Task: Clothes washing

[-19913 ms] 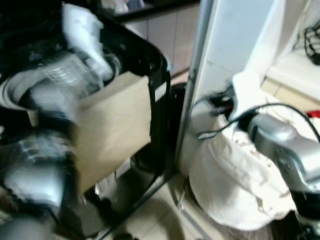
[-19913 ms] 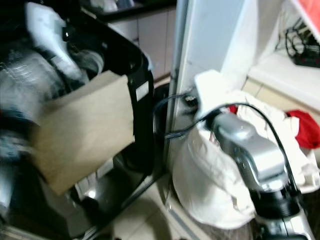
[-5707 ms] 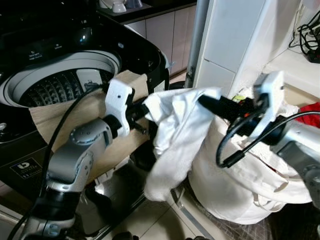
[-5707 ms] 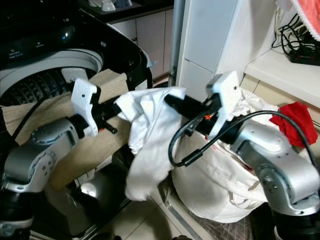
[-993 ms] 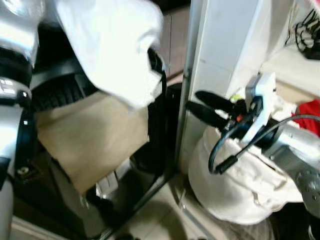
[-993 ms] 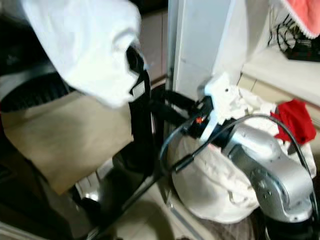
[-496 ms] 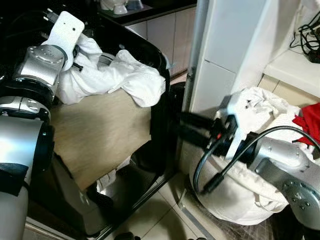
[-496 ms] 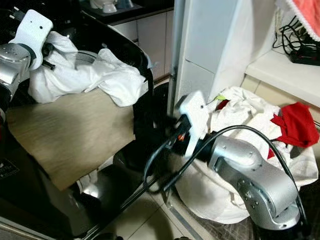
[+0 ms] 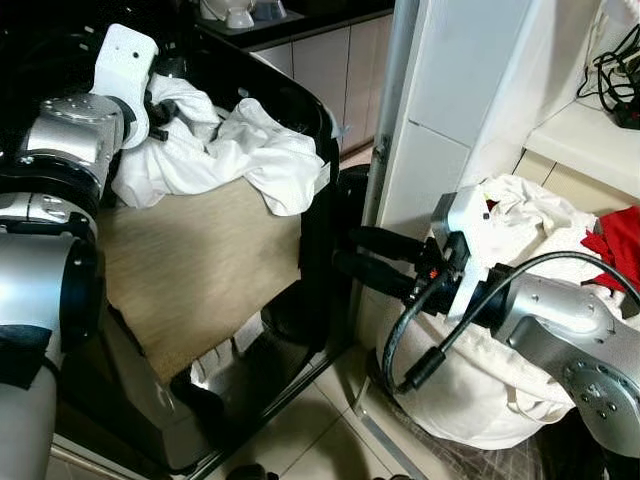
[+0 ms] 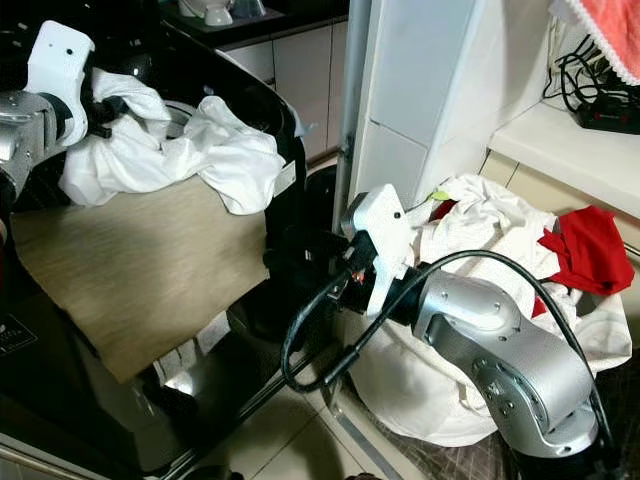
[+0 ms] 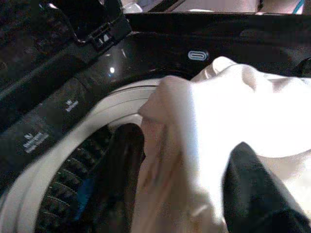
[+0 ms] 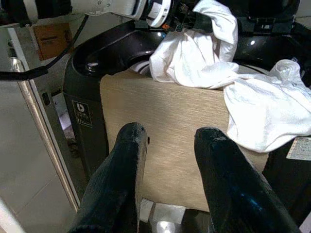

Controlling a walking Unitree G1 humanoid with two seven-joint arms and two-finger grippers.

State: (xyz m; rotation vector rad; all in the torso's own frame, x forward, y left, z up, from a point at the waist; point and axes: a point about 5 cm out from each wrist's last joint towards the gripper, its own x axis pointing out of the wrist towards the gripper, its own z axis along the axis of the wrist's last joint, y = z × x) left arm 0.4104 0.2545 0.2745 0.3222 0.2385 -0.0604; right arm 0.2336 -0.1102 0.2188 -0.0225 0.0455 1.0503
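A white garment (image 9: 230,150) lies bunched over the rim of the black top-loading washing machine (image 9: 318,120), one end hanging down its front corner. My left gripper (image 11: 184,141) is over the ribbed drum (image 11: 63,194) with its fingers (image 11: 124,160) spread wide and the cloth between them. In the left eye view my left gripper (image 9: 160,98) sits at the garment's upper end. My right gripper (image 9: 347,249) is open and holds nothing, level beside the washer's right side and pointing at it. The same gripper (image 12: 170,133) faces a beige panel (image 12: 170,126).
The beige panel (image 9: 200,270) leans against the washer's front. A white laundry bag (image 9: 480,400) full of clothes stands on the floor at the right, a red garment (image 9: 615,240) on its far side. A white pillar (image 9: 450,100) rises between the washer and the bag.
Earlier the garment was raised in the air by the left gripper; now it rests on the washer's rim. The right gripper has moved up and towards the washer's side.
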